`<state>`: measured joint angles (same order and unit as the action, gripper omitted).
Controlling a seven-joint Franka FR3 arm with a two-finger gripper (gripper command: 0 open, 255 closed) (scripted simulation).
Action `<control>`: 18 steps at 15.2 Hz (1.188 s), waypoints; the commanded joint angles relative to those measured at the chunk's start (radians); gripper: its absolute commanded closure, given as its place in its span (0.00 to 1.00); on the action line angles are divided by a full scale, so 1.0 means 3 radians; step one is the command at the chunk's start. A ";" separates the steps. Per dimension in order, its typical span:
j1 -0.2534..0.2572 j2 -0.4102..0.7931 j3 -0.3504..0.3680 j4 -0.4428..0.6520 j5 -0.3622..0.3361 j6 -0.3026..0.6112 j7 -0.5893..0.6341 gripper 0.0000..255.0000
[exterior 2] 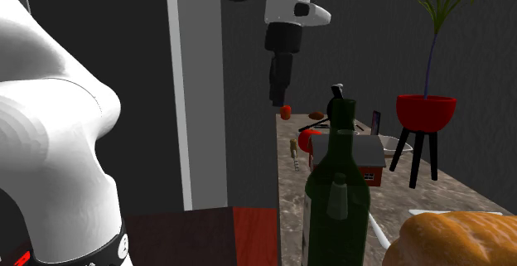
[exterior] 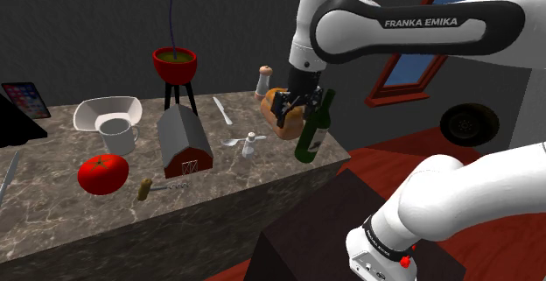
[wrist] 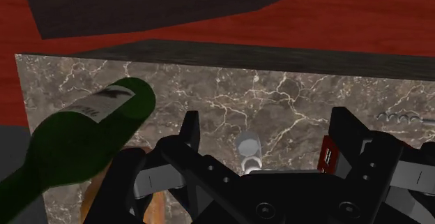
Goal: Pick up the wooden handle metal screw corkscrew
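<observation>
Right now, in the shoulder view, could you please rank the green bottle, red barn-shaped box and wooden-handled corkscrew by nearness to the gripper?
1. Green bottle, beside the gripper.
2. Red barn-shaped box, farther left.
3. Wooden-handled corkscrew, leftmost, frontmost.

- Arm [exterior: 490,192]: glossy white rounded shells, with dark grey joints between them.
- A dark band [exterior: 420,21] along one link carries white "FRANKA EMIKA" lettering.
- Lower down, a black ring [exterior: 389,240] bears small red marks.
- Pincer [wrist: 267,128]: mostly black, blocky, with round screw recesses on its body.

Home kitchen, marble counter [exterior: 219,170], wine bottle [exterior: 313,130], bread loaf [exterior 2: 464,238], mug [exterior: 116,135], potted plant [exterior: 175,63]
</observation>
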<state>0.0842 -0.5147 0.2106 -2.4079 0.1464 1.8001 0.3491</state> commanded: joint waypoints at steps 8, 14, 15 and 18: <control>0.0129 0.0842 0.0472 0.0293 0.0122 0.0676 0.0618 0.00; 0.0208 0.1537 0.0720 0.0694 -0.0041 0.1034 0.1090 0.00; 0.0228 0.1659 0.0750 0.0776 -0.0089 0.1082 0.1174 0.00; 0.0306 0.2035 0.0815 0.1046 -0.0256 0.1202 0.1429 0.00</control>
<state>0.1672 0.0530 0.4477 -2.1320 0.0893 2.1540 0.7472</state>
